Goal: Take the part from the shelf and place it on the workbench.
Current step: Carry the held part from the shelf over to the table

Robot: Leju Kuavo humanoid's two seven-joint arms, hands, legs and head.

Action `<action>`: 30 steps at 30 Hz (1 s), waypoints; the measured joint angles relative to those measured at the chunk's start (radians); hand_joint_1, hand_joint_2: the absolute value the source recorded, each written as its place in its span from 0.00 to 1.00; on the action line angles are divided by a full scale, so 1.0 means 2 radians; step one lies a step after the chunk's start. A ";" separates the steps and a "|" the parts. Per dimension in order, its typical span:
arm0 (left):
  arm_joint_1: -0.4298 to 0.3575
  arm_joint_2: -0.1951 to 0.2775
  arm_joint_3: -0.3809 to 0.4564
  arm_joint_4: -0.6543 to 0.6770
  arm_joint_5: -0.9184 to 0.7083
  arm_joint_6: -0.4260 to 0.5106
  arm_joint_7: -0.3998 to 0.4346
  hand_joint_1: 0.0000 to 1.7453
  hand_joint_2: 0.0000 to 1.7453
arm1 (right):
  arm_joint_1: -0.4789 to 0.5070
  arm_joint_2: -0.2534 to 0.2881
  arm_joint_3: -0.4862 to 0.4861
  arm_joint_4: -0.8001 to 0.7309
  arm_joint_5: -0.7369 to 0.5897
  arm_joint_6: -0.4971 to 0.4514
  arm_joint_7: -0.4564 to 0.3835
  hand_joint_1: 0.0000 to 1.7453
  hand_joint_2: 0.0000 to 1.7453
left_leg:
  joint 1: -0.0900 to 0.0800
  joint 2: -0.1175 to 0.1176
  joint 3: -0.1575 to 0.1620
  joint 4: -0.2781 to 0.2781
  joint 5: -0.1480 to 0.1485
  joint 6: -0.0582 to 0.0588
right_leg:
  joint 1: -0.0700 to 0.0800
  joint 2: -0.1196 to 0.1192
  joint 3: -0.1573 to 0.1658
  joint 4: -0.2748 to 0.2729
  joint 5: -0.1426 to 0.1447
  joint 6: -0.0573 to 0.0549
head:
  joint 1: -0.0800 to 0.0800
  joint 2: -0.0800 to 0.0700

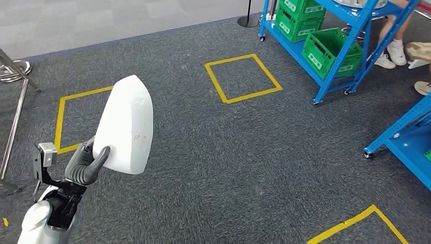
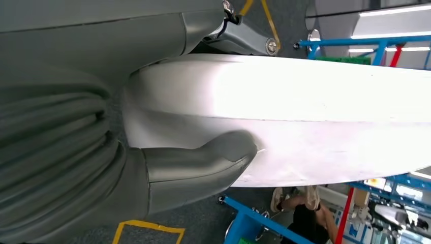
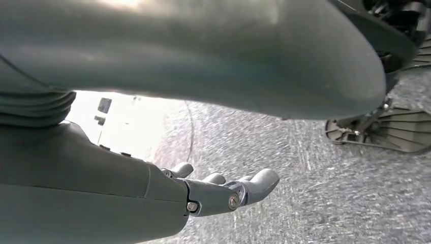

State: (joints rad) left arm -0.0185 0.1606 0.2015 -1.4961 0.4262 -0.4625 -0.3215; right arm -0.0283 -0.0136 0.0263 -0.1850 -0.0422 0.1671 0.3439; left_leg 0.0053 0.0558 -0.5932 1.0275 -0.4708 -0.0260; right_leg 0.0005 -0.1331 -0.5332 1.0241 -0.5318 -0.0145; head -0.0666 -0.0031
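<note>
My left hand point(image 1: 85, 165) grips a large white moulded part point(image 1: 126, 124) and holds it upright over the grey carpet at the lower left of the head view. The left wrist view shows the same white part point(image 2: 315, 117) close up, with my grey thumb point(image 2: 203, 165) pressed against its side. My right hand point(image 3: 223, 190) hangs over the carpet with its fingers stretched out and nothing in them. A blue shelf point(image 1: 350, 30) holding green crates point(image 1: 328, 48) stands at the far right.
Yellow tape squares point(image 1: 243, 77) mark the carpet ahead and to the left. A second blue rack point(image 1: 406, 142) juts in at the right edge. A person's legs and white shoes point(image 1: 391, 53) are behind the shelf. Metal stands point(image 1: 15, 71) are at the far left.
</note>
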 joint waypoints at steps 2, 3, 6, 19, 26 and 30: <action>0.005 0.000 0.000 -0.003 0.000 0.001 0.002 1.00 1.00 | 0.000 0.000 0.000 0.000 0.001 0.000 0.001 0.00 0.00 | 0.001 -0.012 0.000 -0.002 0.002 0.006 | -0.003 0.004 0.000 0.004 -0.006 0.006 | 0.000 0.000; 0.007 0.000 0.000 -0.005 0.000 0.002 0.003 1.00 1.00 | 0.000 0.001 0.000 0.000 0.001 0.000 0.000 0.00 0.00 | 0.001 -0.018 0.001 -0.004 0.003 0.010 | -0.004 0.017 -0.005 0.017 -0.015 0.009 | 0.001 0.000; 0.009 -0.003 -0.001 -0.009 -0.001 0.002 0.004 1.00 1.00 | 0.003 0.001 0.000 0.000 0.001 0.000 -0.004 0.00 0.00 | 0.002 -0.038 -0.001 -0.005 0.004 0.016 | -0.005 0.060 -0.048 0.107 -0.059 0.011 | 0.004 0.000; 0.010 0.001 -0.007 -0.011 -0.002 0.004 -0.003 1.00 1.00 | 0.005 0.003 -0.003 0.000 -0.005 0.000 -0.003 0.00 0.00 | 0.002 -0.078 -0.025 0.024 -0.004 -0.010 | -0.006 0.078 -0.010 0.007 0.006 -0.012 | 0.003 0.000; 0.027 0.006 -0.002 -0.024 -0.001 0.007 -0.006 1.00 1.00 | 0.006 0.005 -0.003 0.000 0.006 0.000 -0.003 0.00 0.00 | 0.000 -0.021 -0.043 0.085 -0.023 -0.010 | 0.000 0.026 -0.008 0.006 0.002 -0.018 | 0.001 0.000; 0.039 0.009 0.005 -0.040 0.000 0.007 -0.006 1.00 1.00 | 0.004 0.008 -0.003 0.000 0.006 0.000 -0.003 0.00 0.00 | -0.009 0.009 0.002 0.002 -0.003 0.003 | 0.003 0.003 -0.002 0.006 -0.003 -0.009 | 0.002 0.000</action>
State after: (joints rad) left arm 0.0601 0.1779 0.2109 -1.5766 0.4265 -0.4491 -0.3330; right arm -0.0210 0.0015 0.0195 -0.1846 -0.0296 0.1675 0.3376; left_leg -0.0125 0.0743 -0.5890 1.0306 -0.4764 -0.0195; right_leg 0.0075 -0.1264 -0.5382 1.0362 -0.5377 -0.0328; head -0.0624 -0.0031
